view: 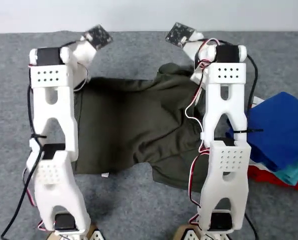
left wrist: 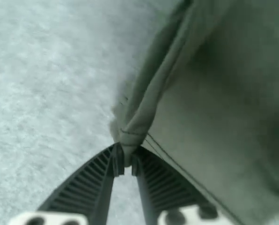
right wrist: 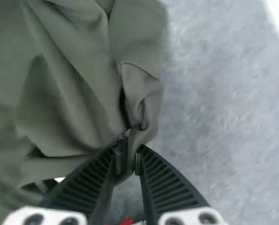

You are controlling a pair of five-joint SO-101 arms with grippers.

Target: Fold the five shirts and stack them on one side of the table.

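An olive green shirt (view: 134, 125) lies spread between the two arms on the grey table (view: 139, 55). My left gripper (left wrist: 124, 164) is shut on a bunched edge of the olive shirt (left wrist: 209, 108) at its far left corner. My right gripper (right wrist: 128, 161) is shut on a fold of the same shirt (right wrist: 64, 93) at its far right corner, where the cloth bunches up (view: 176, 70). In the high view both arms, the left arm (view: 51, 115) and the right arm (view: 224, 130), stretch over the shirt's sides and hide its edges.
A stack of folded shirts sits at the right edge: a blue one (view: 281, 130) on top, teal (view: 294, 175) and red (view: 279, 177) beneath. Bare grey table lies beyond the shirt and at the front middle (view: 139, 210).
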